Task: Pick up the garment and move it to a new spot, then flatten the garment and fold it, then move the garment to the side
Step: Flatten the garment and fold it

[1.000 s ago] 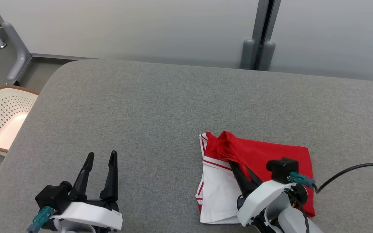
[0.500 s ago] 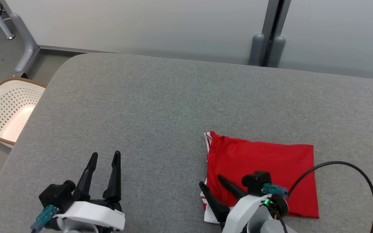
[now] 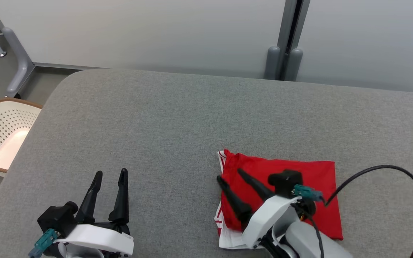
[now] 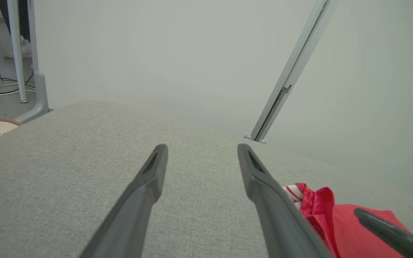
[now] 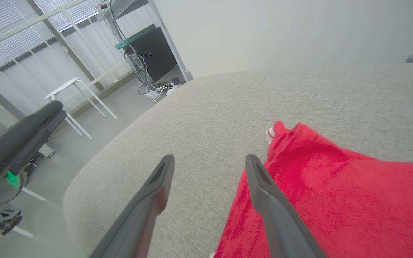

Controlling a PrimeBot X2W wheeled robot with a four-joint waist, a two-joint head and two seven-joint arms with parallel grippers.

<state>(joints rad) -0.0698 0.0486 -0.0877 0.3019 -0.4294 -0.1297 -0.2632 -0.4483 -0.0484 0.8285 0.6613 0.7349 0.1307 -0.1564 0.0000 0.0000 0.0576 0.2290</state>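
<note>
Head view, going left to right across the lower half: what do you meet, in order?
laundry basket → left end effector → red and white garment → black cable

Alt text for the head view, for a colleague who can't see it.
A folded red garment lies on the grey table, the open right gripper over its left edge. The open left gripper is apart at lower left; a cream basket sits beside the table.

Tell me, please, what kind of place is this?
Probably a lab or office workroom, not a home: pale partition panels behind the grey padded table, a white stool, and a dark cabinet with tangled cables.
</note>
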